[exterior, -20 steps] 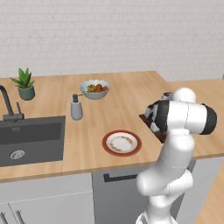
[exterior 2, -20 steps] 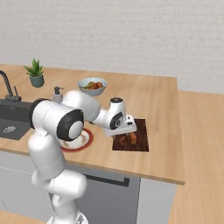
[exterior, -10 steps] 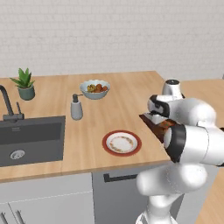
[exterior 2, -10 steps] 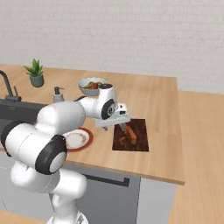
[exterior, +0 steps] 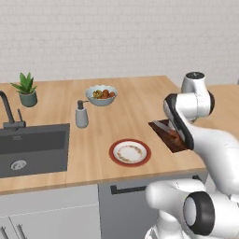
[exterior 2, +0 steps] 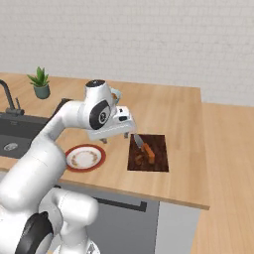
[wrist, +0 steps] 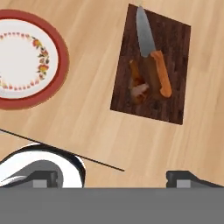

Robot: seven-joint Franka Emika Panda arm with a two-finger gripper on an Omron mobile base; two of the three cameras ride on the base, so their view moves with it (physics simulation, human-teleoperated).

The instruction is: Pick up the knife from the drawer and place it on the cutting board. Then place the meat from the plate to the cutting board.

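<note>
Hand view: end effector (wrist: pixel 112 178) spread wide, empty, above bare counter beside the cutting board (wrist: pixel 151 65).

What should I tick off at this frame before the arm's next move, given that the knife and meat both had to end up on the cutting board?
1. Knife lies flat on the cutting board: ok.
2. Meat is on the board, beside the knife's handle: ok.
3. Plate no longer holds any meat: ok.
4. End effector carries nothing; its fingertips stand wide apart over bare counter: ok.
5. End effector is off the board and touching neither item: ok.
6. Drawer pushed back in: looks shut in the left base view, though the arm hides part of it: cannot tell.
</note>
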